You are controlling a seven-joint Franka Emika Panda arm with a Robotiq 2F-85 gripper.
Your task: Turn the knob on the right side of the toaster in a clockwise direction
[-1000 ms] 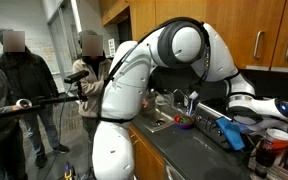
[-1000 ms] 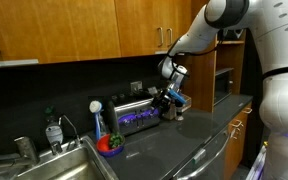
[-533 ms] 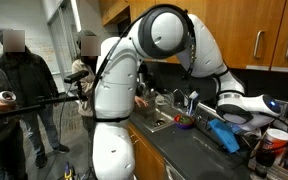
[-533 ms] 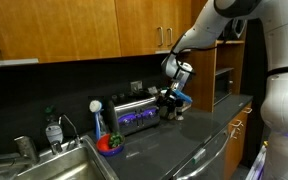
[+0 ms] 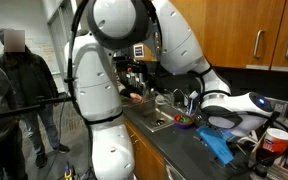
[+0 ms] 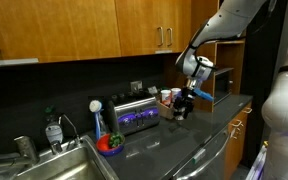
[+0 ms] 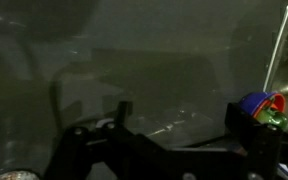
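The toaster (image 6: 132,117) is a low silver box with a purple glow on its front, standing on the dark counter against the back wall. Its right-side knob is too small to make out. My gripper (image 6: 187,98) hangs to the right of the toaster, apart from it, over the bare counter, with a blue piece (image 6: 200,94) beside it. In the wrist view the gripper (image 7: 184,112) is open and empty; its dark fingers (image 7: 123,111) stand wide apart over bare dark counter. In an exterior view the arm (image 5: 246,105) hides the toaster.
A red bowl (image 6: 109,146) and a blue brush (image 6: 99,120) stand left of the toaster; the bowl also shows in the wrist view (image 7: 264,108). A sink (image 6: 69,165), a faucet (image 6: 24,150) and a bottle (image 6: 52,131) are further left. People (image 5: 22,85) stand nearby. Cups (image 5: 278,143) sit at the counter's end.
My gripper has moved from the toaster's right end further right. The arm's upper part has swung round.
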